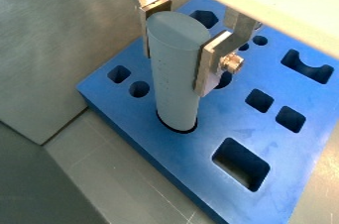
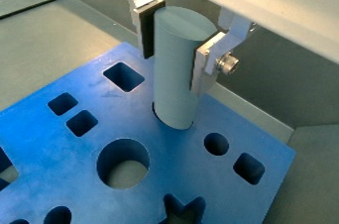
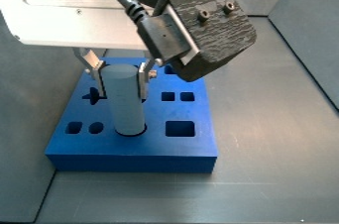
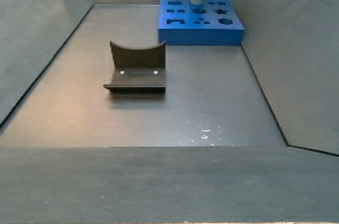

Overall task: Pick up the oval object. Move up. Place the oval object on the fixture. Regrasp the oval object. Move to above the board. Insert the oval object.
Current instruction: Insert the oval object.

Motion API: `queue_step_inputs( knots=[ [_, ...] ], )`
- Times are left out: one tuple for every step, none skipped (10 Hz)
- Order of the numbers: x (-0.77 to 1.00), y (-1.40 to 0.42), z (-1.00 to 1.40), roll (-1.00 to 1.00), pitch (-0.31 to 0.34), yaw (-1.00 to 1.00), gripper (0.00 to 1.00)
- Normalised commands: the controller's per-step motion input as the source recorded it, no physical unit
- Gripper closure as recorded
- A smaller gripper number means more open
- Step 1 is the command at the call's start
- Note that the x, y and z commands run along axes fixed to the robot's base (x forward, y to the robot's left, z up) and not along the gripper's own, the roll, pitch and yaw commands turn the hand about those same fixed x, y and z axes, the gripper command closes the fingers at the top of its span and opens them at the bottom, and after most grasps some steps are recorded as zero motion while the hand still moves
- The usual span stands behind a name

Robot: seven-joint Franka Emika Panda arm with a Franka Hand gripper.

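The claw (image 1: 183,38) pinches the upright peg (image 1: 175,69) near its top, over the blue board (image 1: 146,119). The peg's lower end sits in one of the board's holes. The fixture (image 4: 135,67) stands empty, well apart, nearer on the floor.

Both wrist views look steeply down from close range past the tool (image 1: 185,38) onto the board (image 1: 159,129). A side view sits near and high over the board (image 3: 133,154). Another looks down the floor from its far end, with the fixture (image 4: 135,69) midway and the board (image 4: 201,25) at the back.
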Motion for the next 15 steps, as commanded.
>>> queue_step_inputs(
  knots=[
    [-0.02, 0.0, 0.0, 0.0, 0.0, 0.0, 1.0],
    [-0.02, 0.0, 0.0, 0.0, 0.0, 0.0, 1.0],
    [0.0, 0.0, -0.19, 0.02, -0.01, 0.0, 1.0],
    [-0.03, -0.02, -0.37, 0.07, -0.124, 0.0, 1.0],
    [-0.07, -0.06, -0.51, 0.1, -0.196, 0.03, 1.0],
    [-0.08, -0.04, -0.52, 0.1, -0.223, 0.04, 1.0],
    [-0.08, -0.04, -0.55, 0.11, -0.234, 0.05, 1.0],
    [-0.02, -0.05, -0.53, 0.12, -0.22, 0.06, 1.0],
    [0.0, -0.04, -0.49, 0.11, -0.164, 0.04, 1.0],
    [0.01, 0.0, -0.37, 0.07, -0.12, 0.03, 1.0],
    [-0.01, 0.0, 0.0, 0.0, -0.003, 0.01, 1.0],
    [0.0, -0.04, -0.09, 0.05, -0.004, 0.0, 1.0],
    [0.34, -0.01, -0.13, 0.06, 0.0, 0.0, 1.0],
    [0.45, 0.0, -0.18, 0.03, 0.0, 0.0, 1.0],
    [0.26, 0.0, -0.11, 0.03, 0.0, 0.0, 1.0]
  ],
)
